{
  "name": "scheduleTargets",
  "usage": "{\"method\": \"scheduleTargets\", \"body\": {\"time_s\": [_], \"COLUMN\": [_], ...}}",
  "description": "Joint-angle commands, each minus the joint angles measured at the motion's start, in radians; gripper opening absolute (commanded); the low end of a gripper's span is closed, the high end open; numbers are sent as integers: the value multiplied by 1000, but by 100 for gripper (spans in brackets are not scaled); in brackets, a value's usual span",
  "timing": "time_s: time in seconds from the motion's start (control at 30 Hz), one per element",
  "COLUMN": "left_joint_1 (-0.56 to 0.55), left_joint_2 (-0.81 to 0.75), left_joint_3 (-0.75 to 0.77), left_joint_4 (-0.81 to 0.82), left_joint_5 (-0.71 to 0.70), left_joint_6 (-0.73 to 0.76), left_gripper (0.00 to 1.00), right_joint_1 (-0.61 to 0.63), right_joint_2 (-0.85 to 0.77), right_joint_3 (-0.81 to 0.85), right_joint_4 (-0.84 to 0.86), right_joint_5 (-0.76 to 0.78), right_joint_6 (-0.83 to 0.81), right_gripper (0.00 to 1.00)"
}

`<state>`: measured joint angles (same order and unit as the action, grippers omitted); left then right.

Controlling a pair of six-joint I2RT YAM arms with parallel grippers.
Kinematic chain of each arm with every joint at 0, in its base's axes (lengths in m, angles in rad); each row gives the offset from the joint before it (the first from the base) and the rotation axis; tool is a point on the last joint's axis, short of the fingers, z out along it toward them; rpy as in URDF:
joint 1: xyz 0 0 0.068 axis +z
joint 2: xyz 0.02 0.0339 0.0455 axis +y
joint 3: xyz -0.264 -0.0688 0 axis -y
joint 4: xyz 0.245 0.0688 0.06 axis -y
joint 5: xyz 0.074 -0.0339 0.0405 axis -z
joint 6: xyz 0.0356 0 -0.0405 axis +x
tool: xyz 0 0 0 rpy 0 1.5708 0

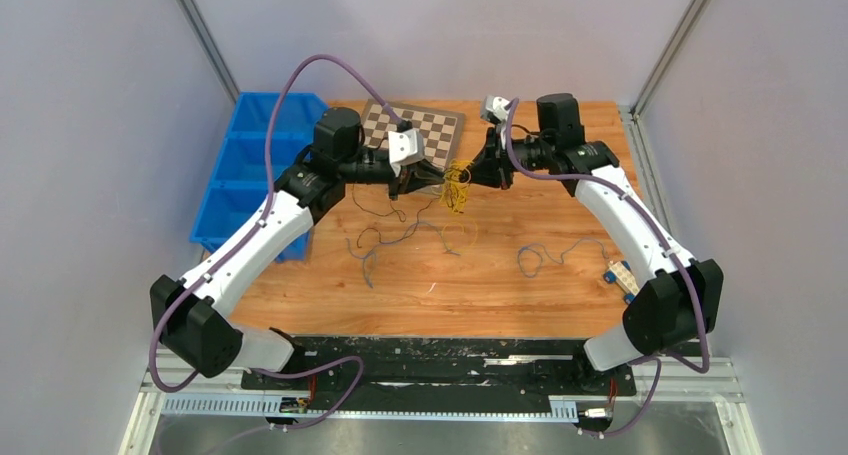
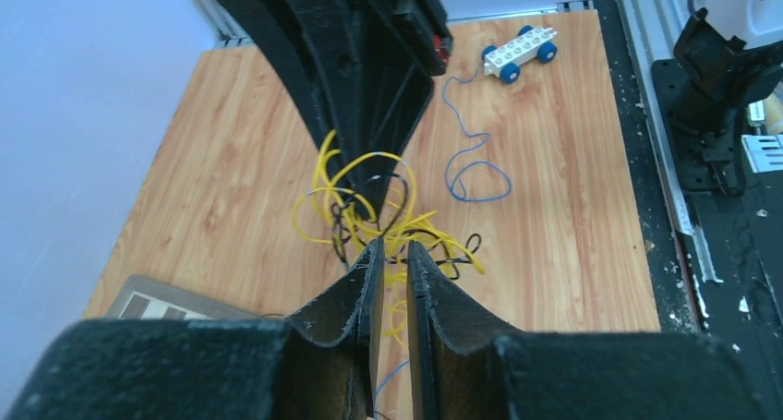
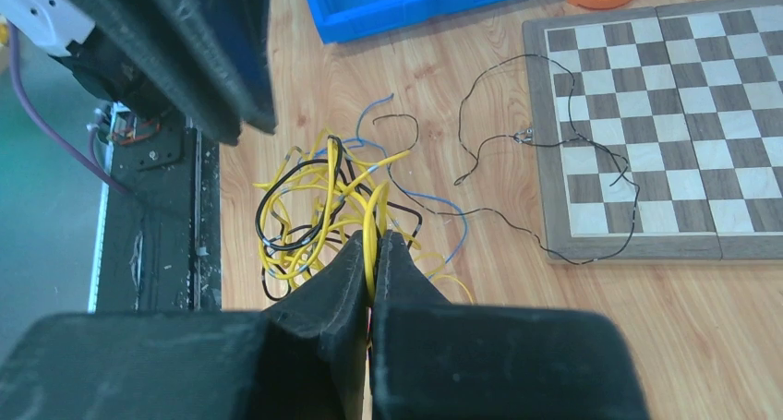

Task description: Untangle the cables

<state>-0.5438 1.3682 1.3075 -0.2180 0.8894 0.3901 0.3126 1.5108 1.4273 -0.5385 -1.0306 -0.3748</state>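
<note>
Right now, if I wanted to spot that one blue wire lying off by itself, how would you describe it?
Start at the wooden table and find the white toy car with blue wheels near its right edge. Just left of the car a thin blue wire lies flat, curled into a loop. Unlike the mostly yellow wad by the chessboard, it lies alone.

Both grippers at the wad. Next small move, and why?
Probably shut the left gripper: its jaws stand slightly apart with yellow strands of the cables in the gap, while the right gripper is already shut on a yellow strand. Only then would pulling apart work.
</note>
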Motion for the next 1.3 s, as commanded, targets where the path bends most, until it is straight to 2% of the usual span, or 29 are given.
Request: {"method": "scheduleTargets", "body": {"time_s": [0.0,0.47,0.8,0.9,1.0,1.03,1.07,1.27], "left_joint_1": [-2,-1,-2,-1,-1,-1,0,13], "left_joint_2": [-36,-3,25,29,23,20,14,-26], "left_joint_3": [-17,-13,-7,-6,-10,-12,-14,-13], "left_joint_4": [52,48,35,30,35,41,44,57], "left_joint_5": [-39,-95,-89,-97,-96,-97,-99,-103], "left_joint_6": [-24,-116,-119,-115,-119,-126,-132,-193], "left_gripper": [23,31,32,28,16,5,2,0], "right_joint_1": [32,67,74,76,77,76,75,37], "right_joint_2": [-56,-64,-61,-60,-58,-58,-57,-26], "right_joint_3": [-10,0,7,6,0,-4,-11,-49], "right_joint_4": [-19,-51,-54,-55,-55,-55,-55,-54], "right_joint_5": [54,68,65,65,74,83,94,167], "right_joint_6": [-118,-138,-134,-133,-137,-139,-143,-155], "right_gripper": [0,0,0,0,0,0,0,0]}}
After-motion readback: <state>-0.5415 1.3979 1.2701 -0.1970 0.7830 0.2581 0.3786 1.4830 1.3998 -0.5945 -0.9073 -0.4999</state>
